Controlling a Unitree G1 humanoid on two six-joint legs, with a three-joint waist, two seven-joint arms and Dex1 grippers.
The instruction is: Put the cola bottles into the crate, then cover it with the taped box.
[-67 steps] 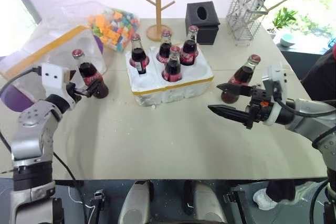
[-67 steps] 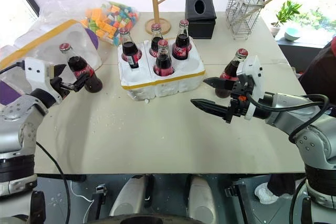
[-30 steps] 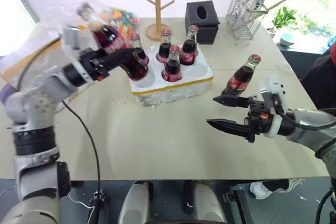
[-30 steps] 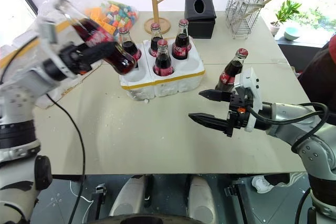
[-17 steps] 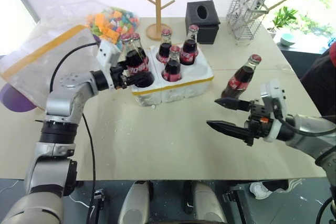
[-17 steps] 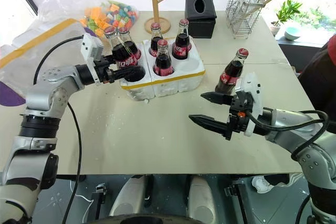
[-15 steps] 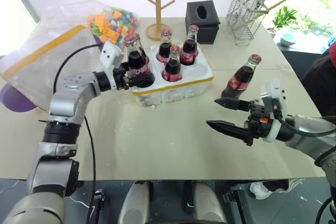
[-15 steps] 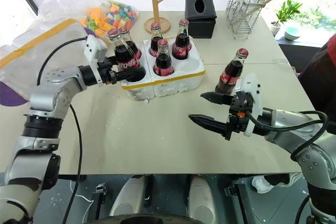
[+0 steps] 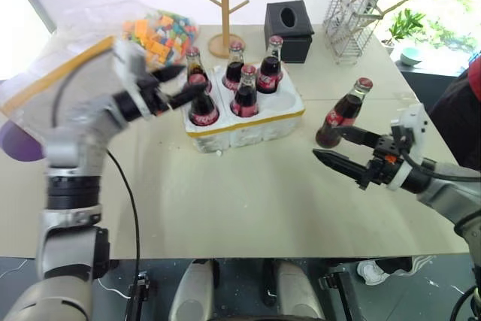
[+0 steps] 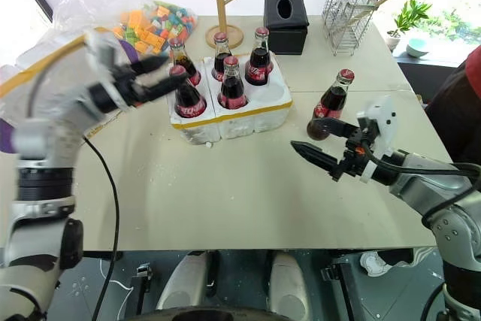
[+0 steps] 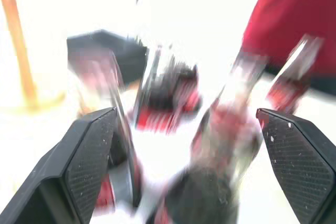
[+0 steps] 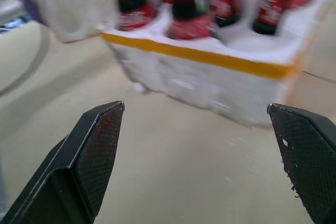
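Worktop: beige worktop (image 9: 248, 201) under my head cameras, bright window behind, with a wooden peg stand (image 9: 225, 7), a black tissue box (image 9: 289, 28) and a wire rack (image 9: 353, 16) along the far side.
Crate: I see the crate (image 9: 244, 122) at mid-worktop, yellow band round its side, five cola bottles (image 9: 246, 94) standing in its wells; the near right well (image 9: 282, 103) is empty.
Loose bottle: a sixth bottle (image 9: 344, 113) stands on the worktop to the right of the crate, apart from it.
Taped box: the taped box (image 9: 56, 84) sits at the far left, partly behind my left arm, with a bag of coloured blocks (image 9: 161, 31) beyond it.
Left end effector: left end effector (image 9: 180, 86) is raised beside the crate's left end, fingers spread wide and gripping nothing, the near left bottle (image 9: 202, 101) just beside them.
Right end effector: right end effector (image 9: 342, 152) reaches roughly level towards the loose bottle, fingers wide apart and empty, the upper finger at the bottle's base; I cannot tell whether it touches.
Left wrist view: blurred bottles between the two pads, plus a red-clothed person at the worktop's edge.
Right wrist view: the crate's yellow-banded side and the bottles' lower halves close up, which my head cameras see from above.
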